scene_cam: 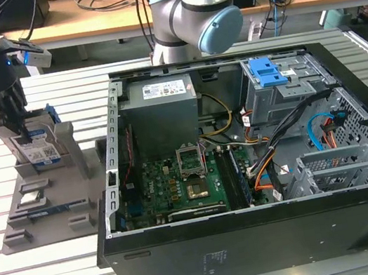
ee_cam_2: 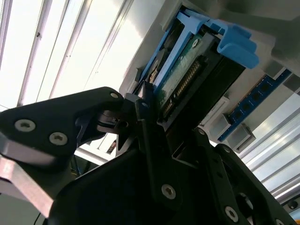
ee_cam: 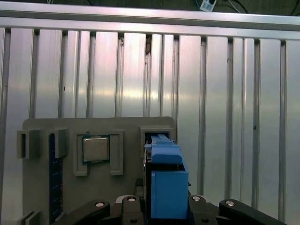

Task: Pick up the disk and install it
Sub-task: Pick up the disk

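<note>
In the exterior view the gripper [scene_cam: 22, 127] hangs straight over the disk [scene_cam: 40, 152], which stands on edge in a slot of the grey holder [scene_cam: 16, 238], its labelled face showing just under the fingertips. The open computer case [scene_cam: 259, 238] lies well apart from the gripper, towards the exterior view's right, with the grey power-supply box [scene_cam: 161, 106] and a blue latch [scene_cam: 265, 73] inside it. In the second wrist view the black fingers [ee_cam_2: 146, 117] of the gripper [ee_cam_2: 173, 117] sit on either side of the disk [ee_cam_2: 187, 70] and press its flat faces, so the jaws are clamped on it. The blue bracket [ee_cam_2: 236, 44] runs along the edge farthest from the gripper, and a blue memory stick [ee_cam_2: 248, 108] lies on the holder beyond the disk. In the first wrist view the disk [ee_cam: 166, 183] rises between the two jaw links of the gripper [ee_cam: 165, 202], blue bracket uppermost. A processor chip [ee_cam: 96, 149] rests in its recess beside it, and the slatted metal table [ee_cam: 225, 93] stretches away past the holder [ee_cam: 126, 126].
</note>
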Motion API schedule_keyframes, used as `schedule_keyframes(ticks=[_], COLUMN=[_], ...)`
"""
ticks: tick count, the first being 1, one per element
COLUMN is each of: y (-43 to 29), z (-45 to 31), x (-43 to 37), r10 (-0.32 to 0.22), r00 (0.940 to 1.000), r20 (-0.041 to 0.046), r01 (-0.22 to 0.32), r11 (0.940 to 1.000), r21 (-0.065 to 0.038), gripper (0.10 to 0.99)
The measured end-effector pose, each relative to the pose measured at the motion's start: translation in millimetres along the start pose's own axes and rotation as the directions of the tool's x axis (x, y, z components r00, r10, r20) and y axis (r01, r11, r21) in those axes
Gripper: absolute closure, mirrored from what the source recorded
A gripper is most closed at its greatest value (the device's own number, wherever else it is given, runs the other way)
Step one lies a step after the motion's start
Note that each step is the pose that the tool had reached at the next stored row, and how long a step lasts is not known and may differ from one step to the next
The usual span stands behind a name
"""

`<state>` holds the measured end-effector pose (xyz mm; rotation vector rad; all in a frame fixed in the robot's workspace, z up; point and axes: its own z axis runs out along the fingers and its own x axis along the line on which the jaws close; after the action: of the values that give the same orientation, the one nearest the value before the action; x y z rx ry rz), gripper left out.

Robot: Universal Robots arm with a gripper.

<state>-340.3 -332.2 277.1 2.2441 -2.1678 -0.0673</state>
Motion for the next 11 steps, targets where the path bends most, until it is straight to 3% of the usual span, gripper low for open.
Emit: schedule_keyframes(ticks=[11], y=[0.3], z=[-9.1], x=[-1.7], r10=[0.0], r00=[1.0], r20=[-0.0003], r01=[0.0], r11=[1.0], r21=[0.0], gripper=[0.725])
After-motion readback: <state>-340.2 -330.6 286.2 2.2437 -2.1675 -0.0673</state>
